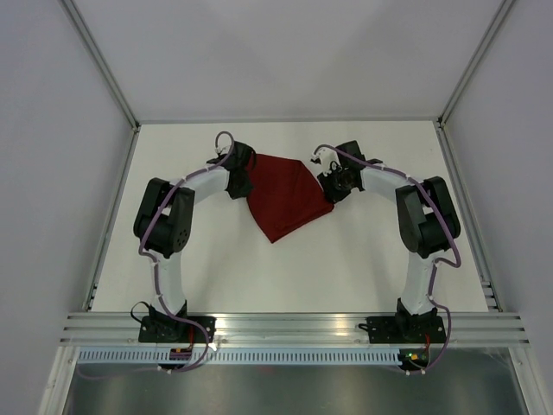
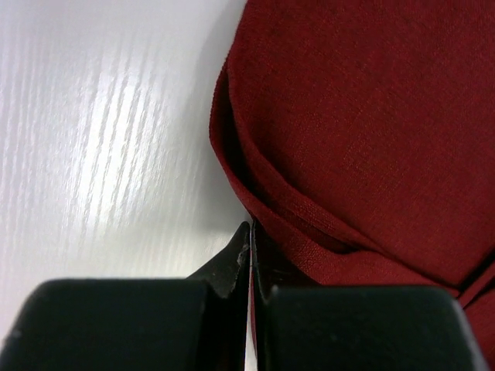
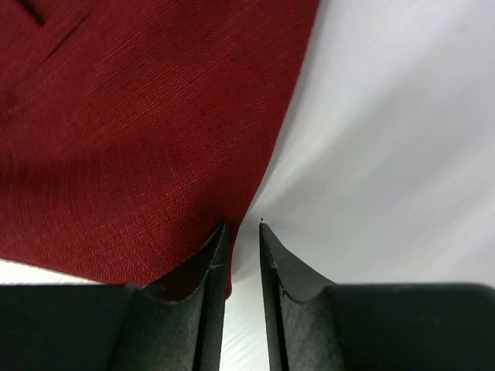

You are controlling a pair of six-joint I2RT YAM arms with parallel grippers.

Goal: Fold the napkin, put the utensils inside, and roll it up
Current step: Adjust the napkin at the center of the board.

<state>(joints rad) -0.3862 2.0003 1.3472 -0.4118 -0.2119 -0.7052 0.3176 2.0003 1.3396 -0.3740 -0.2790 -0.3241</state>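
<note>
The dark red napkin lies folded in an uneven shape on the white table between my two arms. My left gripper is at its left edge. In the left wrist view the gripper is shut, with a thin sliver of the napkin pinched between the jaws and folded layers beside them. My right gripper is at the napkin's right corner. In the right wrist view the gripper stands slightly open, and the napkin edge lies against the left finger. The fork is out of view.
The white table is walled by grey panels at the left, right and back. A metal rail runs along the near edge, where the arm bases stand.
</note>
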